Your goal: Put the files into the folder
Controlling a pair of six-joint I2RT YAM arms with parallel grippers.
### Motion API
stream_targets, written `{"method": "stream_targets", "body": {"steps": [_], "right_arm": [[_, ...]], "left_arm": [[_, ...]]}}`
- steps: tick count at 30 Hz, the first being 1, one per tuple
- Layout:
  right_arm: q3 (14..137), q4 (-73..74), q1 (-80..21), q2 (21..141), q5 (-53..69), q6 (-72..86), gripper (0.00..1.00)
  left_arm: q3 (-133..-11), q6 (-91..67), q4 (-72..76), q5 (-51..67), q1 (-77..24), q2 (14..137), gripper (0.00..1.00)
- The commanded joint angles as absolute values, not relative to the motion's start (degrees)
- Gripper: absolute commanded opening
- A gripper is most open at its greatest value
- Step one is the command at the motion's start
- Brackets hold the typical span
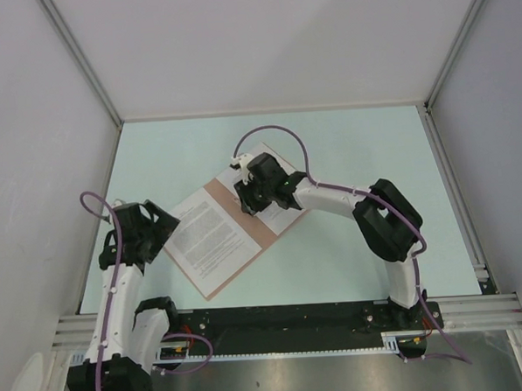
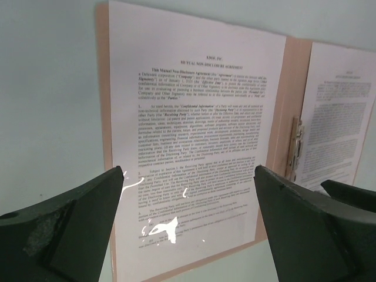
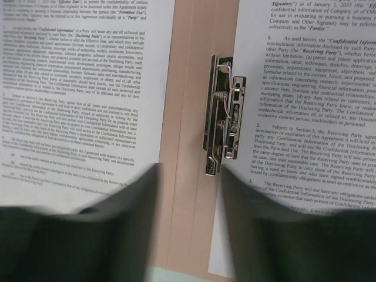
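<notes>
On the table: a salmon card folder (image 1: 240, 214) is laid open and flat on the pale green table (image 1: 346, 138), turned on a diagonal, roughly midway between the two arms.
Folder: both flaps are spread out, and a bare salmon band is seen down the spine (image 3: 188, 88) (image 2: 294, 88).
Left sheet: a white sheet of dense black print (image 1: 206, 238) is laid on the left flap; it is mostly seen from the left wrist (image 2: 194, 117), with a narrow margin of card shown along its outer and lower edges, and it fills the left of the right wrist view (image 3: 76, 88).
Right sheet: a second printed sheet (image 1: 288, 216) is laid on the right flap and is largely covered from above by the right arm; its text is read clearly in the right wrist view (image 3: 305, 88) and, more faintly, from the left wrist (image 2: 341, 117).
Spring clip: a metal clip (image 3: 222, 114) (image 2: 295, 147) is fixed beside the spine at the inner edge of the right sheet; whether the paper is clamped under it cannot be told.
Left gripper: it is held near the folder's outer left edge (image 1: 168, 228), with the jaws spread wide and nothing between them (image 2: 188, 176).
Right gripper: it is poised over the spine and right flap (image 1: 248, 194), with the fingers parted, the salmon band shown in the gap, and nothing pinched (image 3: 188, 170).
</notes>
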State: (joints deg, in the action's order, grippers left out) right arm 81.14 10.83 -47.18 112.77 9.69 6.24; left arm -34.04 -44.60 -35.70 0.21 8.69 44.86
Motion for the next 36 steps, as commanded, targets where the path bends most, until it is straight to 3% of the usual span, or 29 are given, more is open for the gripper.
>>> {"method": "stream_targets", "body": {"steps": [1, 4, 9, 13, 18, 28, 34, 36], "right_arm": [[85.33, 9.67, -48.95, 116.00, 2.65, 3.17, 0.32], [88.94, 10.98, -50.01, 119.70, 0.01, 1.15, 0.32], [93.77, 14.32, -51.50, 124.70, -4.39, -1.56, 0.43], [94.66, 14.85, -51.94, 125.95, -6.68, -2.37, 0.42], [95.27, 15.38, -52.03, 126.74, -7.47, -2.46, 0.28], [95.45, 16.70, -54.49, 129.73, -14.58, -2.20, 0.18], [95.36, 17.58, -53.62, 129.03, -15.21, 1.93, 0.01], [95.36, 18.28, -52.21, 127.97, -11.44, 3.69, 0.00]], "left_arm": [[-31.47, -44.91, -36.56, 1.76, 4.23, 43.34, 1.00], [-30.33, -46.05, -36.39, 2.02, 2.11, 42.01, 1.00], [-29.88, -46.58, -35.95, 2.55, 1.14, 41.66, 0.99], [-29.80, -46.41, -35.33, 3.07, 0.97, 42.54, 1.00], [-29.44, -46.76, -34.98, 3.08, 0.97, 43.33, 1.00], [-31.55, -49.39, -37.00, 2.11, 1.14, 45.26, 1.00], [-31.82, -48.69, -35.42, 2.90, 0.97, 47.72, 1.00], [-31.64, -48.17, -33.94, 3.95, 1.05, 48.16, 1.00]]}}
